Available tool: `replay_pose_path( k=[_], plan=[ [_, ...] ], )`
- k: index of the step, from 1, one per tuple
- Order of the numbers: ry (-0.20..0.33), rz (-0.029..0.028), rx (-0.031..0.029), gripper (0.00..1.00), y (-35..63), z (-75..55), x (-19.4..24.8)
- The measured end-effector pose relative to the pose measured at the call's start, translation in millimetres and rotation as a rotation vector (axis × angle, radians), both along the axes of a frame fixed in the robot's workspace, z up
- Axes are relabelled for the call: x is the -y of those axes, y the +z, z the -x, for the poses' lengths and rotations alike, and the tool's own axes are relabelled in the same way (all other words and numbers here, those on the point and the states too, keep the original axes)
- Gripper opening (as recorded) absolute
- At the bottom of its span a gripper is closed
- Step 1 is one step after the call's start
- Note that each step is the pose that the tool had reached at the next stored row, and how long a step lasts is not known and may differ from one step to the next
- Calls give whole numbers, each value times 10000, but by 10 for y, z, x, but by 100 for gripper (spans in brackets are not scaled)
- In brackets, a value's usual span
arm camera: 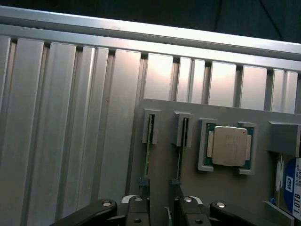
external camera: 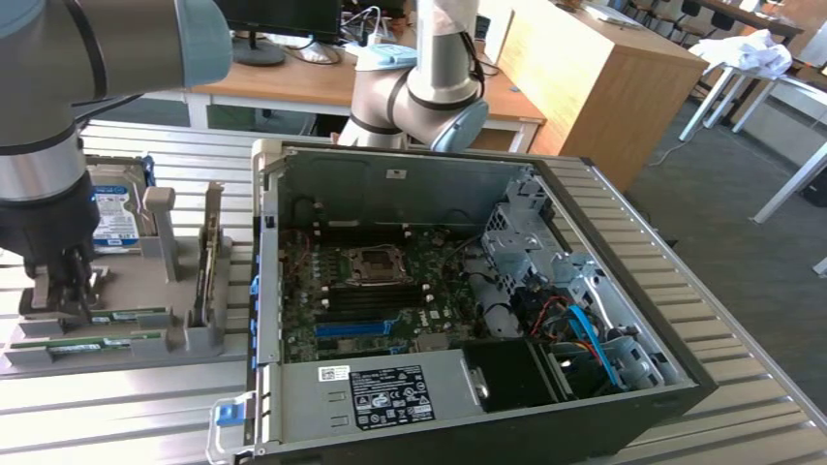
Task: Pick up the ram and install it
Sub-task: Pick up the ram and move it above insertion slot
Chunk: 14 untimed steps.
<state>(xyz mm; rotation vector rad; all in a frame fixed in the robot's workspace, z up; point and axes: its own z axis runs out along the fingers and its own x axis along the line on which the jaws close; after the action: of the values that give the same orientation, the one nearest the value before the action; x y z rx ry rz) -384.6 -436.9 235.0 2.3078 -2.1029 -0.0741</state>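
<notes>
My gripper hangs low over the grey holder. The holder lies on the slatted metal worktop, just beside the open PC case, on the exterior view's left of it. In the wrist view the fingers stand apart w/ a gap between them and nothing is clamped. The ram sits on its long edge in a slot near the holder edge closest to the exterior camera. A second stick is in the next slot, parallel. My fingertips are close to the sticks; if they touch, I cannot tell. The CPU rests in its pocket beside the slots, and the hard drive is further along the holder.
</notes>
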Motion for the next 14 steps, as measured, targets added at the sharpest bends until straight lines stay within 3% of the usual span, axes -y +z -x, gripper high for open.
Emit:
replay_pose_path(
  k=[5,10,14],
  plan=[
    [-1,-2,2,30,-2,0,1],
    [0,-3,2,30,-6,1,39],
    [-1,-3,2,30,-6,1,44]
  ],
)
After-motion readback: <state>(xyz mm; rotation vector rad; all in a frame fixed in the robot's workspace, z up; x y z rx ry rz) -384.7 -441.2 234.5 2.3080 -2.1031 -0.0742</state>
